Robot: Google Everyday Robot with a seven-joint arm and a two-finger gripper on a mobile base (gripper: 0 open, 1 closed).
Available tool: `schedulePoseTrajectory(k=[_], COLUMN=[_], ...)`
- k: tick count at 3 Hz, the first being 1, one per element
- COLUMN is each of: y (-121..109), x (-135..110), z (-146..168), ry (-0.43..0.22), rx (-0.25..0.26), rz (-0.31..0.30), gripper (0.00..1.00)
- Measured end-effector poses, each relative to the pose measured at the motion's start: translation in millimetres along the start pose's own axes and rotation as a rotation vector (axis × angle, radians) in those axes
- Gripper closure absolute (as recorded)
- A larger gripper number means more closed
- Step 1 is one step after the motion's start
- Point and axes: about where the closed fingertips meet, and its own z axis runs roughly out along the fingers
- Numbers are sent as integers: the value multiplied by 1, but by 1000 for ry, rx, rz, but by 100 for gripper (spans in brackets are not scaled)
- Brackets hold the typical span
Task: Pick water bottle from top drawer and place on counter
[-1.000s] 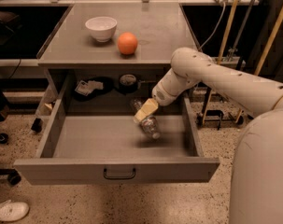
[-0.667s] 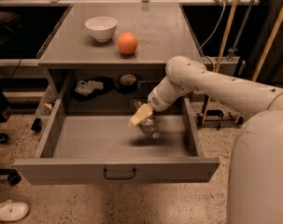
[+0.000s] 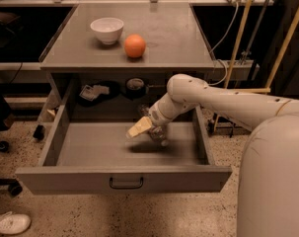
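Observation:
The top drawer (image 3: 122, 177) is pulled out, with its dark handle at the front middle. The water bottle (image 3: 159, 136), small and clear, is inside it, right of centre. My gripper (image 3: 147, 130) reaches down into the drawer from the right and is right at the bottle, on its left side; I cannot tell whether the bottle rests on the drawer floor. The counter (image 3: 168, 38) is the grey cabinet top behind and above the drawer.
A white bowl (image 3: 107, 29) and an orange (image 3: 134, 46) stand on the counter's left half. Dark items (image 3: 97, 91) and a round tin (image 3: 134, 84) lie at the back of the drawer. Poles and a cable stand at the right (image 3: 242, 28). A shoe (image 3: 8, 223) lies on the floor.
My gripper has moved left and down, deeper into the drawer. The bottle has stayed at about the same spot.

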Motion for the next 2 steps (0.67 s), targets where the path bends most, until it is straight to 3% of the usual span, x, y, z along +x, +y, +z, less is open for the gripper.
schedulePoseTrajectory(k=[1,2], y=[0,0], x=[0,0], z=[0,0], ry=[0,0], rx=[0,0], rz=[0,0], gripper=[14,37])
